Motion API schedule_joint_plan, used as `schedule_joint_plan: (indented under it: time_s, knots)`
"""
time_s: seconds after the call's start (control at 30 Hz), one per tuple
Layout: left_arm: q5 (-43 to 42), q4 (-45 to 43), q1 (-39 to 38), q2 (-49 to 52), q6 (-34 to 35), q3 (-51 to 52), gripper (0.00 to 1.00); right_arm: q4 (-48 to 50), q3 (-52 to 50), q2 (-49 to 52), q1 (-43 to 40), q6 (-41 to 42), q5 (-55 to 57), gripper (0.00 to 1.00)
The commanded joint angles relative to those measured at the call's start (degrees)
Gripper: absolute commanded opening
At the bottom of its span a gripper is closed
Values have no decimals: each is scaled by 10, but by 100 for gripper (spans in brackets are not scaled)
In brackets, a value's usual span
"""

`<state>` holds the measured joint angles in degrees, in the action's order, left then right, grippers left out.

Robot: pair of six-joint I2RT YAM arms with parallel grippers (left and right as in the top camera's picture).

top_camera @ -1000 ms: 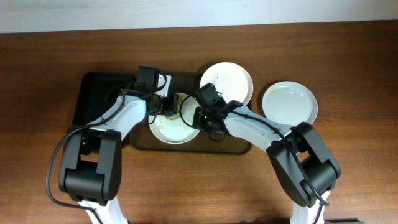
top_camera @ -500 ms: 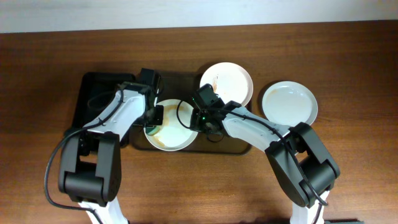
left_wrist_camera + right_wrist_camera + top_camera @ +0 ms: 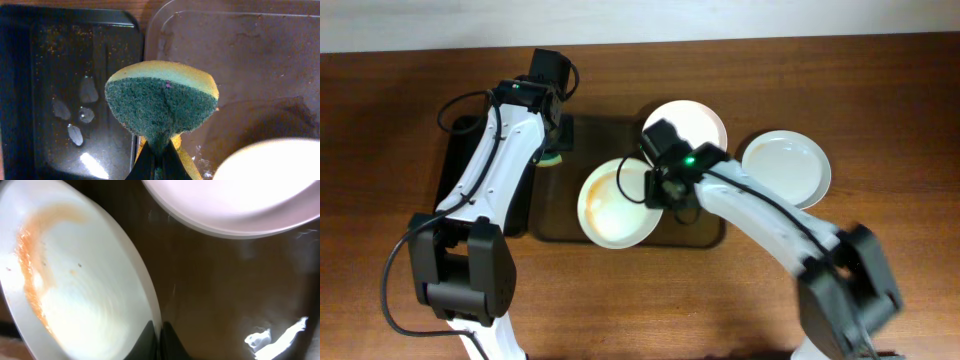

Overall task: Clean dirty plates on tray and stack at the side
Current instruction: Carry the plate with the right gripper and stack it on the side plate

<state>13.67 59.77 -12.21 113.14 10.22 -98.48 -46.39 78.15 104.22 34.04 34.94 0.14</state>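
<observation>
Dirty plates are found in three spots. A smeared plate, marked with an orange-brown streak, is placed over the near middle of the brown tray. A second plate is set at that tray's far right corner, and a third plate is laid on the wooden surface just right of the tray. The right rim of the smeared plate is clamped between the closed jaws of the right gripper; it is lifted off the tray. The left gripper is held at the far left, over the border between the black tray and the brown tray. A sponge is pinched in its jaws, with the green scouring face turned to the wrist camera and the yellow layer behind. Water droplets are seen on the black tray's floor.
</observation>
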Motion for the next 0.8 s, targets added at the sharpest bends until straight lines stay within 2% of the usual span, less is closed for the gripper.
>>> schedule_joint_plan:
  time_s: [0.0, 0.1, 0.2, 0.27, 0.43, 0.67, 0.73, 0.77]
  knots:
    - [-19, -9, 3, -2, 9, -9, 1, -64, 48, -79, 12, -47, 162, 4]
    - [-19, -15, 3, -2, 9, -9, 1, -108, 59, -93, 68, -48, 371, 4]
    - [-35, -19, 3, -2, 9, -9, 1, -115, 59, -90, 126, -47, 516, 4]
    - [-48, -22, 3, -2, 9, -9, 1, -113, 59, -81, 171, -47, 660, 4]
    - [-49, -23, 4, -2, 9, -9, 1, -102, 59, -76, 223, -45, 819, 4]
    - [-49, -22, 9, -2, 9, -9, 1, -91, 59, -76, 230, -44, 819, 4]
    - [-49, -22, 9, -2, 9, -9, 1, -93, 59, -76, 224, -32, 779, 4]
    - [-49, -21, 9, -2, 9, -9, 1, -103, 59, -79, 209, -18, 716, 4]
